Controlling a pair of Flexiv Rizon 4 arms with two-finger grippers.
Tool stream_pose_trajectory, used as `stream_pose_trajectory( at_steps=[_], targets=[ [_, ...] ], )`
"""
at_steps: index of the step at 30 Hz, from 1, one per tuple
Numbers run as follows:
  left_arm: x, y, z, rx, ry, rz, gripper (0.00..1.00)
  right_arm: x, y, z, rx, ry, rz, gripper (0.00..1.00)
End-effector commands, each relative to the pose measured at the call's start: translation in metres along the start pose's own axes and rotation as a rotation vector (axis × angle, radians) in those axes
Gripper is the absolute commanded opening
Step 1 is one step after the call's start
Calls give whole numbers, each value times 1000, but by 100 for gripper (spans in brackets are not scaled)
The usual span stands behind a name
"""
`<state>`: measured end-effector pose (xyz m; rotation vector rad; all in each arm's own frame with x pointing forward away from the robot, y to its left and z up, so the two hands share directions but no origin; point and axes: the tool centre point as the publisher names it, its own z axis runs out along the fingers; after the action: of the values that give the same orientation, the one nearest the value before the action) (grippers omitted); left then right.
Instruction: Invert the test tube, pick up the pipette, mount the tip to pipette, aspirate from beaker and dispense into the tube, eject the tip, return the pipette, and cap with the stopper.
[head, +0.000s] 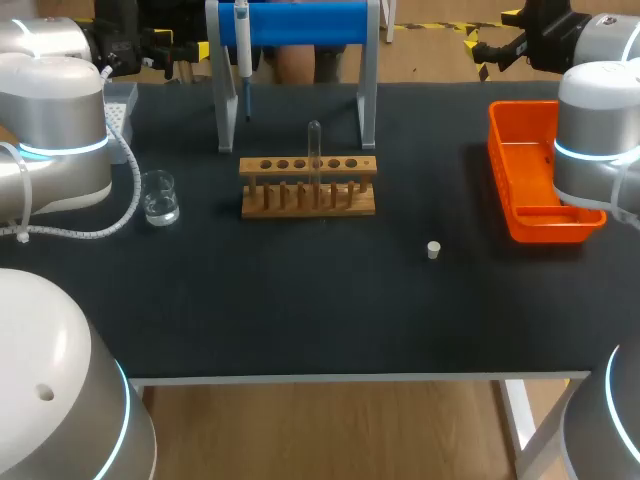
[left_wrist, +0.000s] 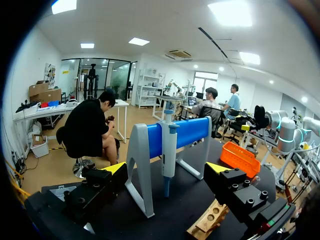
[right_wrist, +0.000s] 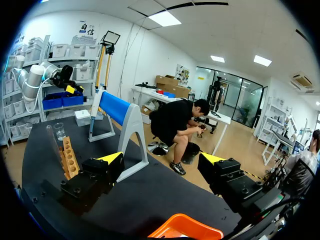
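Right now we are holding both arms at the far corners of the black worktop (head: 300, 320). Our left hand (left_wrist: 166, 169) is keeping its yellow-tipped fingers wide apart with nothing gripped, and our right hand (right_wrist: 162, 159) is gaping just the same. Along the far edge the blue-barred stand (head: 300, 22) is resting on its grey legs, and in the left wrist view it is sitting just ahead of that hand. At our right the orange tray (head: 497, 150) is lying close to the right arm, its rim showing under the right hand. Just in front of the stand, the wooden rack (head: 270, 166) is sitting with the test tube (head: 314, 150) standing upright in a hole near its middle. The pipette (head: 242, 50) is hanging from the stand's left end. Left of the rack, the glass beaker (head: 159, 197) is standing near our left arm. The small white stopper (head: 433, 250) is lying alone on the worktop, between rack and tray and nearer to us.
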<state>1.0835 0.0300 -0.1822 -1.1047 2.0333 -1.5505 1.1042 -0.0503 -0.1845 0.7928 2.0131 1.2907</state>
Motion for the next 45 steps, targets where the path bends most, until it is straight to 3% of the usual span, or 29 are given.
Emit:
stream_pose_trajectory(
  at_steps=[1, 15, 23, 30, 45],
  targets=[
    [0, 0, 0, 0, 0, 0, 100, 0, 0, 0, 0, 0, 0, 100],
    [0, 0, 0, 0, 0, 0, 100, 0, 0, 0, 0, 0, 0, 100],
    [0, 0, 0, 0, 0, 0, 100, 15, -1, -31, -39, 46, 1, 100],
    [0, 0, 0, 0, 0, 0, 100, 51, -12, -64, -81, 113, -10, 100],
    [0, 0, 0, 0, 0, 0, 100, 165, -44, -133, -161, 308, -10, 100]
  ],
)
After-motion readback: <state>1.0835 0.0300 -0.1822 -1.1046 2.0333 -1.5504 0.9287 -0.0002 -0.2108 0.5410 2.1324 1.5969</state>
